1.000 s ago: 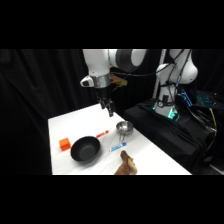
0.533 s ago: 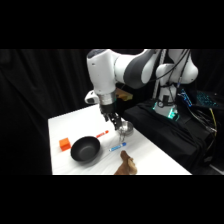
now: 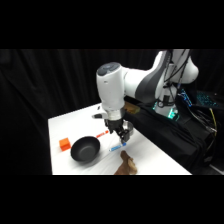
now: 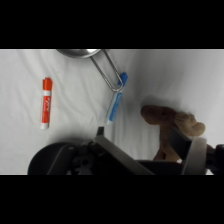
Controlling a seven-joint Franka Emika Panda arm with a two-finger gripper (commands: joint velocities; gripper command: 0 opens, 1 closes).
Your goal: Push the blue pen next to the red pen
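The push has not visibly begun to pay off: in the wrist view the blue pen (image 4: pixel 116 98) and the red pen (image 4: pixel 46 102) lie roughly parallel but well apart, with bare worktop (image 4: pixel 75 100) between them. In the side view the blue pen (image 3: pixel 118 146) lies on the near side of the gripper (image 3: pixel 123 136), just right of the black bowl (image 3: pixel 85 149), and the red pen (image 3: pixel 102 133) shows as a small red mark just left of the gripper, beyond the bowl. The gripper hangs well above the pens, not touching the blue one. The fingers (image 4: pixel 196 155) stand apart with nothing between them, one at each side of the wrist view's bottom, so they are open and hold nothing.

What is left, as I judge it, is the whole sideways shove of the blue pen across to the red one.

Around them: the metal cup's (image 4: pixel 80 52) handle reaches down to touch or overlap the blue pen's far tip, and could snag it. A brown lumpy object (image 4: pixel 172 120) lies just beside the blue pen on the side away from the red pen. An orange block (image 3: pixel 64 144) sits left of the bowl, clear of the path.
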